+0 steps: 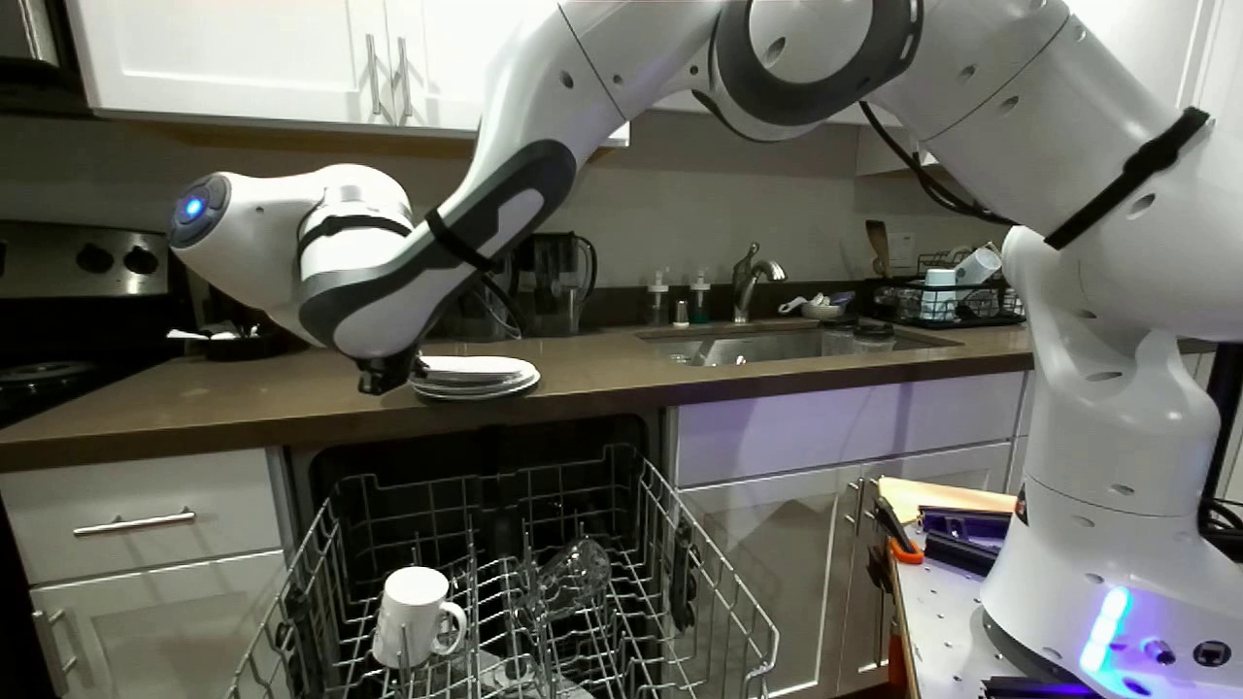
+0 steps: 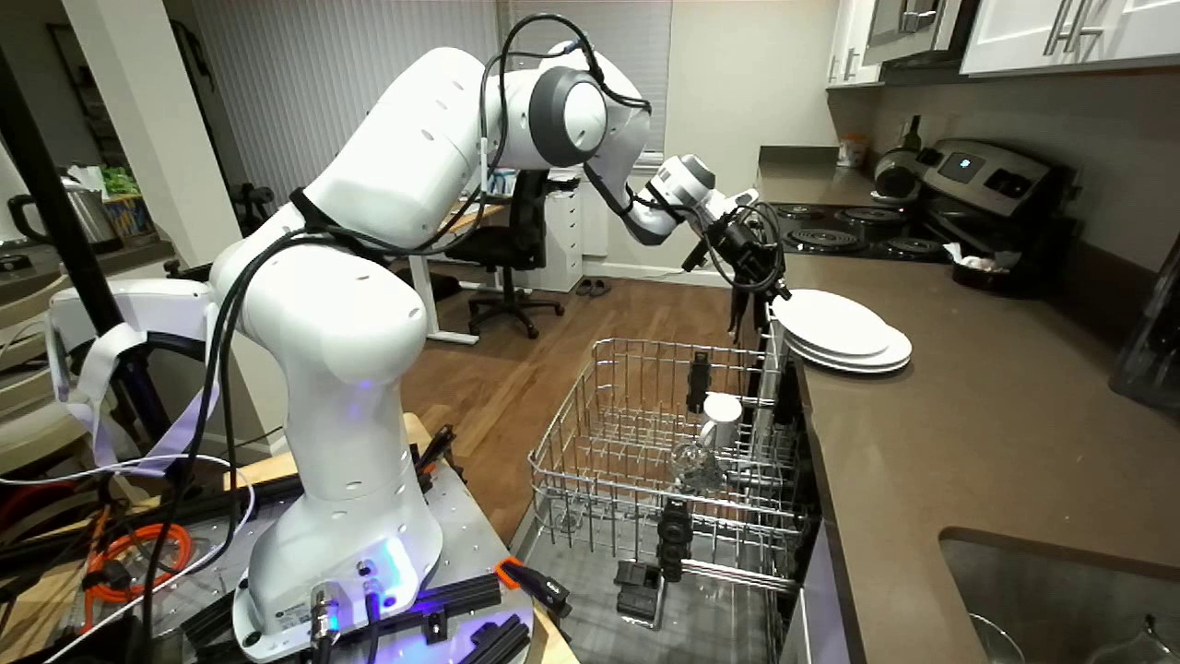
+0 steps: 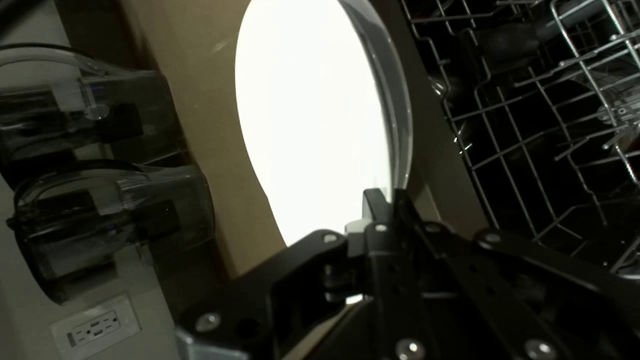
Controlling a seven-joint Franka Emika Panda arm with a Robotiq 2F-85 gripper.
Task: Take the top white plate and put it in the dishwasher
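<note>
My gripper point(image 3: 390, 200) is shut on the rim of the top white plate point(image 3: 310, 100), with the rim pinched between its fingertips. In an exterior view this plate point(image 2: 830, 321) sits shifted toward the gripper point(image 2: 782, 293), over the lower white plates point(image 2: 890, 358) at the counter's edge. I cannot tell whether it still touches them. Below the counter, the dishwasher point(image 1: 486, 447) stands open with its wire rack point(image 1: 719, 568) pulled out. The wrist view shows part of that rack point(image 3: 475, 165) to the right of the plates.
A white mug point(image 1: 410, 616) and a clear glass point(image 1: 580, 575) are in the rack. Clear pitchers point(image 3: 165, 210) stand on the counter point(image 1: 602, 369) behind the plates. The sink point(image 1: 777, 342) lies along the counter, and the stove point(image 2: 857, 231) is at its far end.
</note>
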